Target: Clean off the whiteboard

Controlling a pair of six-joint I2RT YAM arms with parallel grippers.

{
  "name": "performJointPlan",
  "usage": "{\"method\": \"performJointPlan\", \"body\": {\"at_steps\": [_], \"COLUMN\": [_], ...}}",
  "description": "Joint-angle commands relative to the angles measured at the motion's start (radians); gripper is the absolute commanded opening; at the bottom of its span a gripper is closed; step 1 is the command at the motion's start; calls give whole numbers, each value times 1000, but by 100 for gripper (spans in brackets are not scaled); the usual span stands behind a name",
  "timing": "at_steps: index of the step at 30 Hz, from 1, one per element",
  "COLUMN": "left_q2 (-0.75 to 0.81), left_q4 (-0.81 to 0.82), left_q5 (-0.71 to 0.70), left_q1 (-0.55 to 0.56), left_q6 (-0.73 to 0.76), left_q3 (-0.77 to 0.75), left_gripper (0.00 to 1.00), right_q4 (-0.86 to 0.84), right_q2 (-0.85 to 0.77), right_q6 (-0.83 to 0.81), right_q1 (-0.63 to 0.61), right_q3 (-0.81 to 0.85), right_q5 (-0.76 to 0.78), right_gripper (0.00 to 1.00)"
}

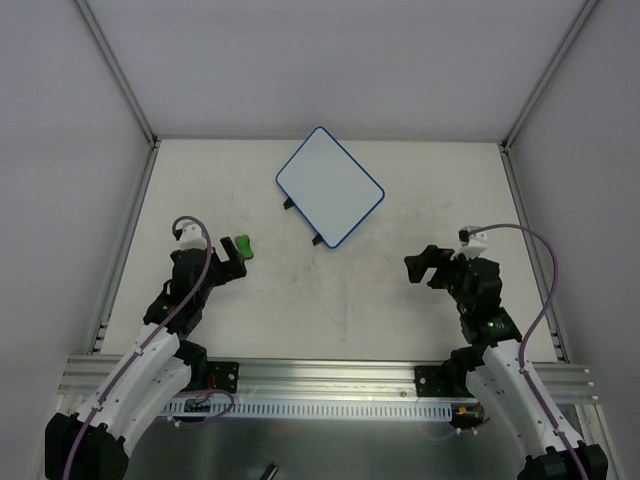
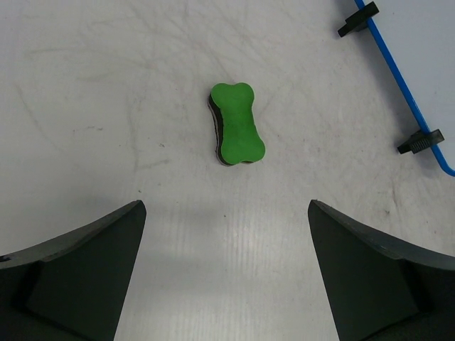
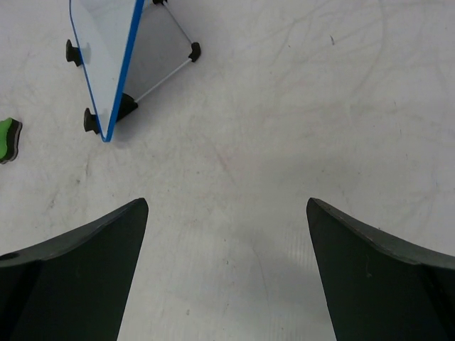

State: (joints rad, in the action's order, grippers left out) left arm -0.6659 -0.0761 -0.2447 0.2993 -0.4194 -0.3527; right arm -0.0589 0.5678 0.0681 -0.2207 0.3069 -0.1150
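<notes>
Left wrist view: the left gripper (image 2: 226, 207) gapes empty, the green eraser (image 2: 237, 123) just ahead, mid-frame. Likewise the right gripper (image 3: 227, 204) is spread, holding nothing. Upper centre overhead, the whiteboard (image 1: 330, 186) looks light, stiff, slick, propped on small feet; likely to skid, so steady its blue rim.

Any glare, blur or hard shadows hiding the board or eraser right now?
Top view: even light, no glare on the whiteboard. Left wrist: eraser sharp, only a faint shadow; left tool fingers dark, featureless. Right wrist: whiteboard edge sharp, soft shadow beneath.
</notes>
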Motion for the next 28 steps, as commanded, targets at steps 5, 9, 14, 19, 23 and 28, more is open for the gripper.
{"method": "performJointPlan", "body": {"at_steps": [5, 9, 14, 19, 23, 28], "left_q2": [112, 97, 81, 72, 74, 75], "left_q4": [32, 35, 35, 36, 36, 38], "left_q5": [13, 16, 12, 13, 13, 13], "left_q1": [-9, -8, -9, -9, -9, -8], "left_q6": [-10, -7, -9, -9, -9, -7], "left_q3": [58, 54, 49, 47, 47, 47], "left_gripper": [99, 99, 99, 99, 99, 99], "right_q4": [54, 54, 54, 54, 54, 54], "right_q2": [-161, -194, -184, -190, -190, -197], "right_q6": [-18, -19, -16, -19, -17, -16], "right_q1": [-6, -8, -8, -6, -8, -6], "right_q3": [-68, -78, -75, -77, -77, -80], "right_q5": [58, 57, 51, 51, 51, 57], "right_gripper": [99, 99, 99, 99, 99, 99]}}
